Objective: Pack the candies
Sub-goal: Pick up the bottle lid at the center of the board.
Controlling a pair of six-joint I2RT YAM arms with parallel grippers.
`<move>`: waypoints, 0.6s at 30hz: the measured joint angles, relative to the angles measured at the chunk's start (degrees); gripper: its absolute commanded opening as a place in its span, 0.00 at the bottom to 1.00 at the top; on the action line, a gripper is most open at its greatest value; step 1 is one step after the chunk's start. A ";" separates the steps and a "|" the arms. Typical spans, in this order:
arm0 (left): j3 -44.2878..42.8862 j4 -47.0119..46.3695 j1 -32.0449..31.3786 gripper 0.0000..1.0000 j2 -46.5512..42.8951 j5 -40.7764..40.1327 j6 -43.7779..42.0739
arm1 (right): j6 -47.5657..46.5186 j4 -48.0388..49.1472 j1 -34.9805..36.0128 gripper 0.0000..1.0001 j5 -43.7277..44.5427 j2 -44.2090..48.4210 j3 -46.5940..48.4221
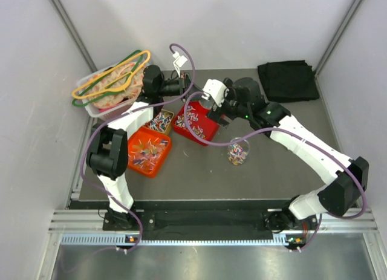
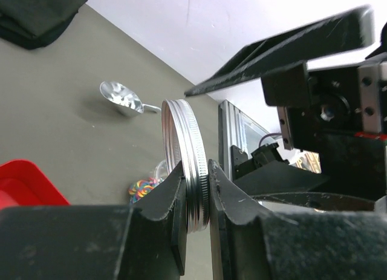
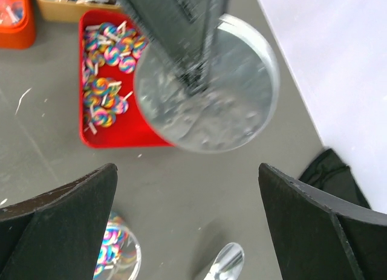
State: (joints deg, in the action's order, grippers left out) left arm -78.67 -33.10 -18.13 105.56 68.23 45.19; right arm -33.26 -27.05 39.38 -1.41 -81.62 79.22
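Observation:
The candies (image 3: pixel 107 89), small rainbow swirls on sticks, lie in a red tray (image 3: pixel 115 138). More of them sit in a clear glass jar (image 1: pixel 237 152) standing on the table, which also shows as the jar (image 3: pixel 118 256) and the jar (image 2: pixel 145 184). My left gripper (image 2: pixel 195 171) is shut on the rim of a silver screw lid (image 2: pixel 184 147), held on edge above the table. The lid (image 3: pixel 205 86) hangs just ahead of my right gripper (image 3: pixel 187 183), which is open wide and empty. In the top view the left gripper (image 1: pixel 181 86) and right gripper (image 1: pixel 219 107) meet over the red tray (image 1: pixel 195 126).
An orange tray (image 1: pixel 148 150) and a small tan tray (image 1: pixel 160 120) of candies stand left of the red one. A metal scoop (image 2: pixel 121 98) lies on the table near the jar. A clear bin with hangers (image 1: pixel 109 86) is at the back left, a black cloth (image 1: pixel 289 80) at the back right.

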 measured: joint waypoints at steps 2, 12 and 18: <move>0.07 -0.22 -0.02 0.00 0.07 0.31 0.48 | 0.02 0.44 0.00 0.99 0.28 -0.42 1.18; 0.07 -2.54 -0.09 0.00 1.55 1.07 3.28 | -0.28 2.45 1.03 0.99 2.12 -3.45 5.01; 0.07 -3.69 -0.37 0.00 1.84 1.36 4.70 | -0.22 2.62 1.40 0.99 2.16 -6.34 6.58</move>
State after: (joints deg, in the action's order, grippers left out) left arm -78.61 -36.80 -18.50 107.39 69.58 49.89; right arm -33.47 -24.43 40.77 0.75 -87.96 85.80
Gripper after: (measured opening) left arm 0.209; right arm 0.987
